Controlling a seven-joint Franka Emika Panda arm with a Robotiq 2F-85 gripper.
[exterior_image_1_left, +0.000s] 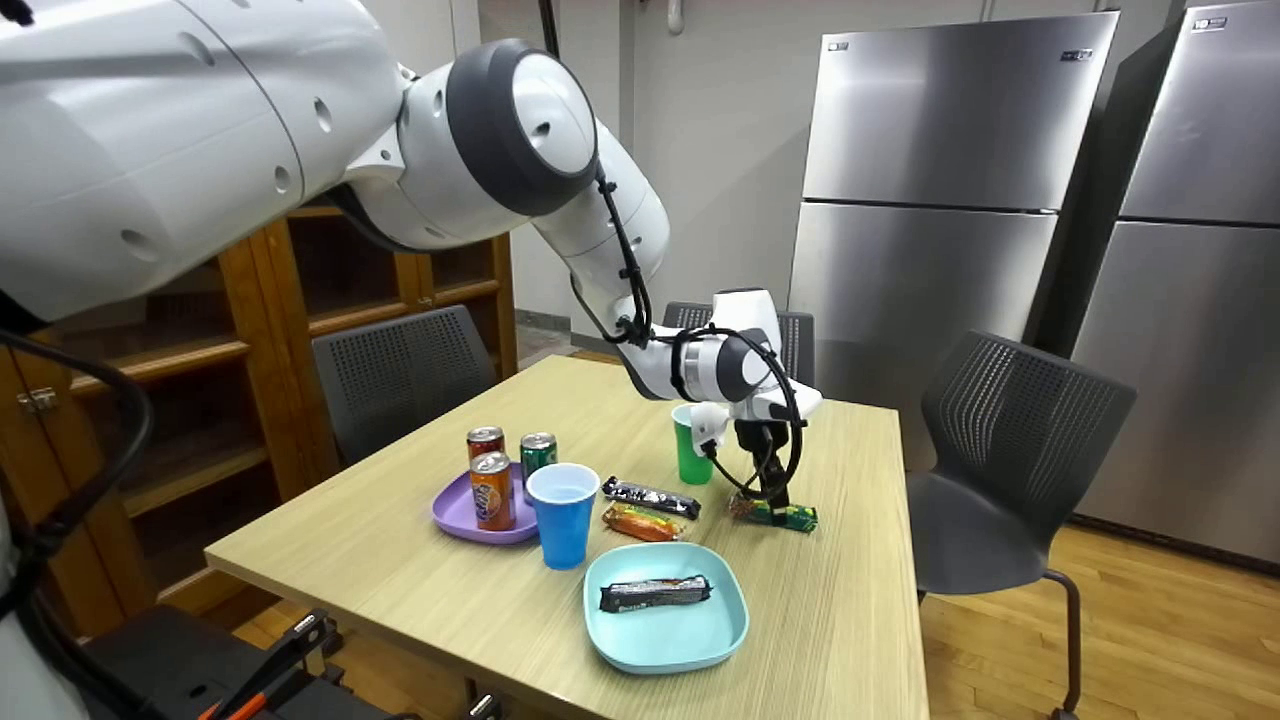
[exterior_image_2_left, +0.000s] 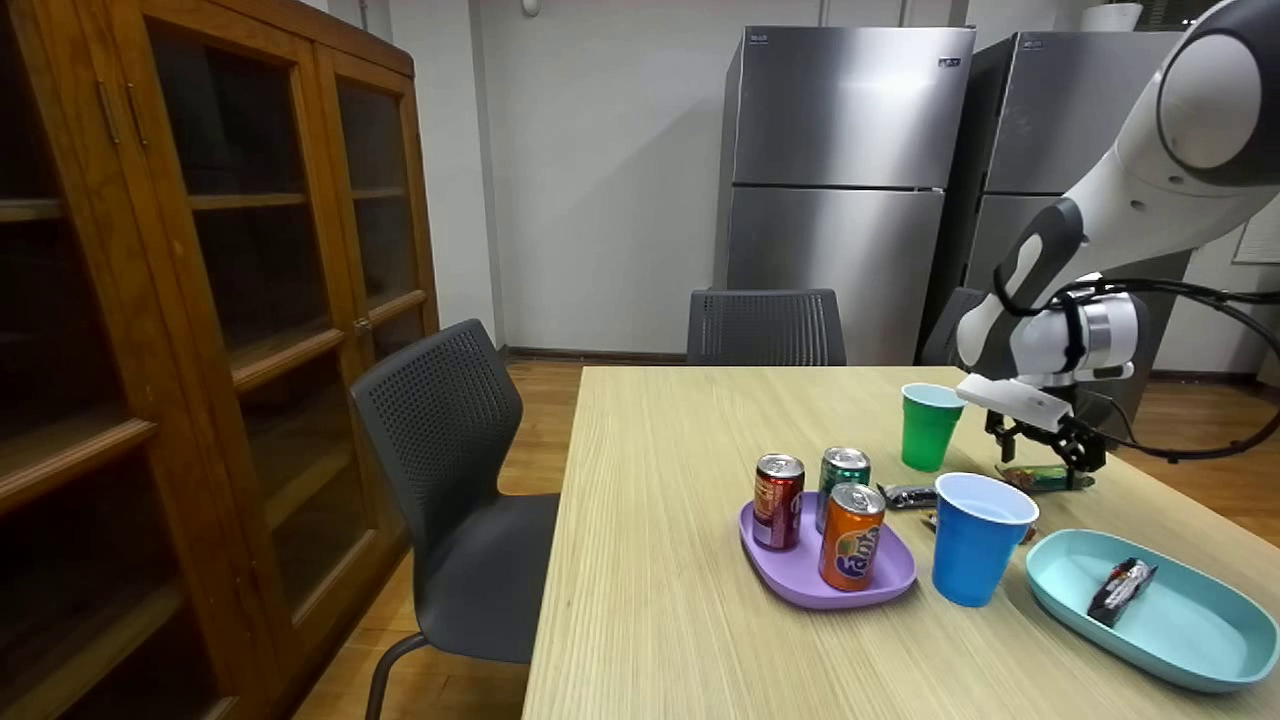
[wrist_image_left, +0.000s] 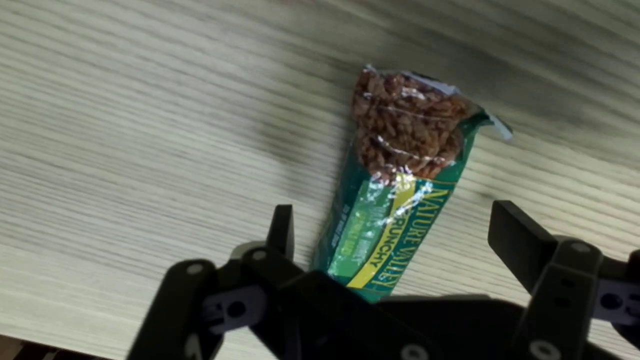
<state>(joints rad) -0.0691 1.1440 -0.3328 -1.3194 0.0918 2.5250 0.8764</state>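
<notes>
My gripper (wrist_image_left: 392, 220) is open over the table, its fingers (wrist_image_left: 520, 245) standing on either side of a green Nature Valley granola bar (wrist_image_left: 370, 235). Table surface shows between the bar and each finger. The bar's lower end is hidden behind the gripper body in the wrist view. In both exterior views the gripper (exterior_image_2_left: 1042, 462) is low at this bar (exterior_image_1_left: 795, 516). Near it are a dark wrapped bar (exterior_image_1_left: 652, 497), an orange-wrapped bar (exterior_image_1_left: 642, 522) and a green cup (exterior_image_1_left: 692, 455). Another dark bar (exterior_image_1_left: 655, 594) lies on a turquoise plate (exterior_image_1_left: 665, 650).
A purple plate (exterior_image_2_left: 815, 598) carries a dark red can (exterior_image_2_left: 778, 505), a green can (exterior_image_2_left: 842, 468) and an orange can (exterior_image_2_left: 852, 540). Beside it stands a blue cup (exterior_image_1_left: 562, 520). Grey chairs (exterior_image_1_left: 1010, 470) surround the wooden table (exterior_image_1_left: 830, 620).
</notes>
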